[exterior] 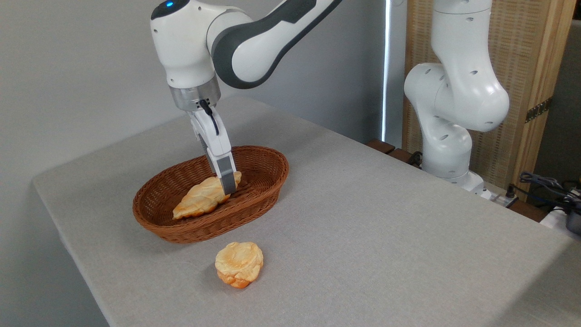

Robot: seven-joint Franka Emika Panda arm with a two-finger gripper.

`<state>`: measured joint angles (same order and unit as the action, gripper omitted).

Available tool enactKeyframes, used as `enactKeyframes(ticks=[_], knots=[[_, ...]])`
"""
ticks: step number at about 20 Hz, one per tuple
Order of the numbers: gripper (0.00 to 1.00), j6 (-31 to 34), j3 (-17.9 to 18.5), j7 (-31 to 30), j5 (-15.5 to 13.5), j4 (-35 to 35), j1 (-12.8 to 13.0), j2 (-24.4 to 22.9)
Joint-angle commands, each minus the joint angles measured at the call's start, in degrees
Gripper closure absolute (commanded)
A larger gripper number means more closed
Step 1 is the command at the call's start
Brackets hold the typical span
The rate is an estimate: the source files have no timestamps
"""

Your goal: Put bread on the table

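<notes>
A robot claw (228,186) reaches into a wicker basket (263,190) on a grey table (386,227), closed around the bread (202,197). A bun (239,263) sits nearby.

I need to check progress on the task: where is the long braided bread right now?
The bread lies inside the wicker basket, left of centre in the picture, with the gripper at its right end.

The arm (254,36) reaches down leftward, its hand (228,184) pointing steeply downward.
</notes>
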<state>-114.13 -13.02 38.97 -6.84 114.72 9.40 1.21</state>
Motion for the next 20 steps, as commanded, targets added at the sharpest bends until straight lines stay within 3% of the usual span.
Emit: enactKeyframes(ticks=[1, 9, 10, 13, 14, 20], knots=[[0.00, -2.06, -0.25, -0.30, -0.37, 0.42, 0.36, 1.25], [0.00, -5.22, -0.78, -0.30, -0.10, 0.33, 2.03, 4.15], [0.10, -5.22, -0.78, -0.30, 0.51, 0.33, 2.03, 4.24], [0.59, -5.31, -0.78, -0.21, 2.36, 0.33, 2.03, 4.33], [0.65, -5.31, -0.78, -0.21, 2.36, 0.33, 2.03, 4.24], [0.65, -5.31, -0.78, -0.12, 2.36, 0.33, 2.03, 4.24]])
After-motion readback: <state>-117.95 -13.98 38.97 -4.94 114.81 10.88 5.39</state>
